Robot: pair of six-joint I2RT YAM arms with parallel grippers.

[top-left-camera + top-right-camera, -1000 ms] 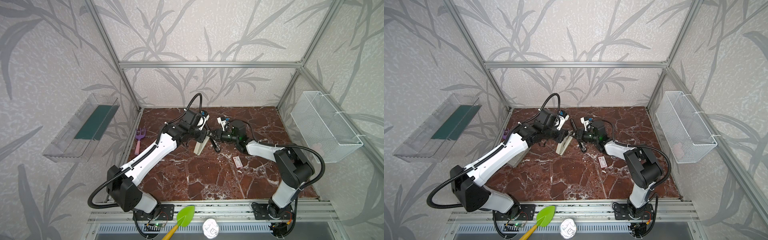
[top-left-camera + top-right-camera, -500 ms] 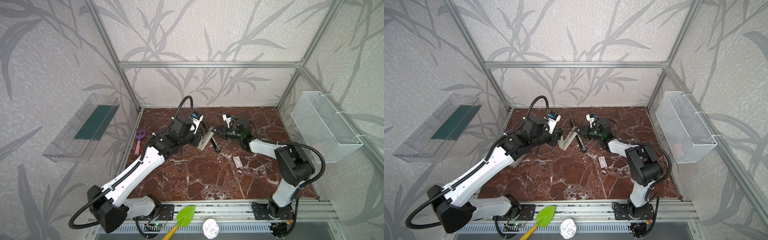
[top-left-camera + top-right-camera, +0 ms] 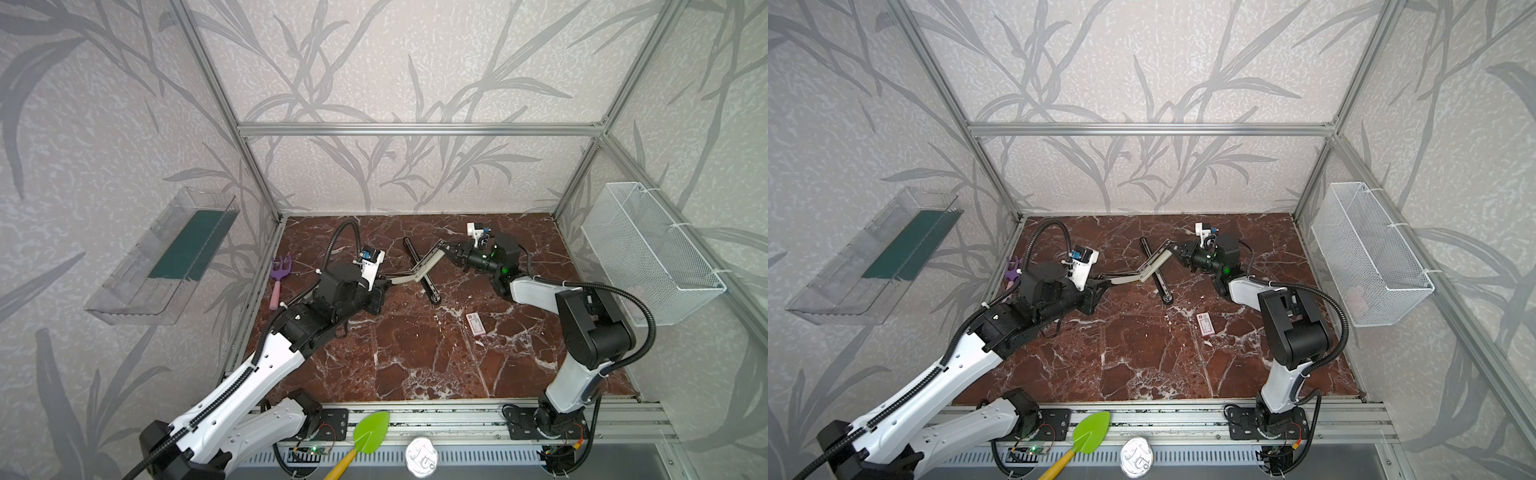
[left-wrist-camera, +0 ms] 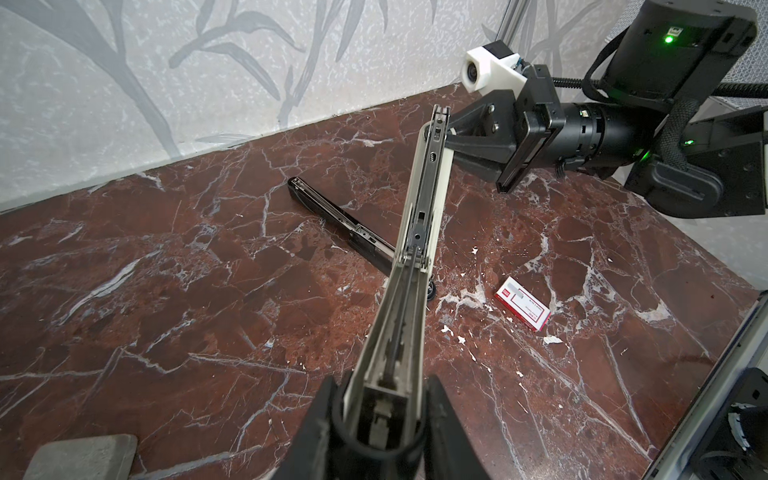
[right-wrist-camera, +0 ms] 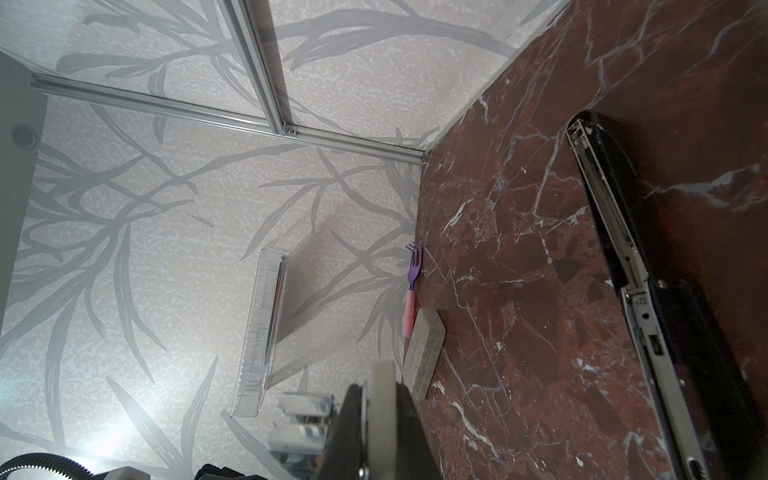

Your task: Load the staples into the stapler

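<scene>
One black stapler (image 3: 429, 290), one beige stapler (image 3: 428, 262), one staples box (image 3: 476, 323), one rake (image 3: 277, 277)

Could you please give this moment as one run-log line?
left fingers: grip beige stapler | right fingers: grip its other end | black stapler: on table | staple box: untouched

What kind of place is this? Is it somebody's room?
Most likely a robot test booth, not a home room. The left arm and right arm are bolted to a metal rail, and an aluminium frame with patterned panels boxes in a marble-look tabletop.
</scene>
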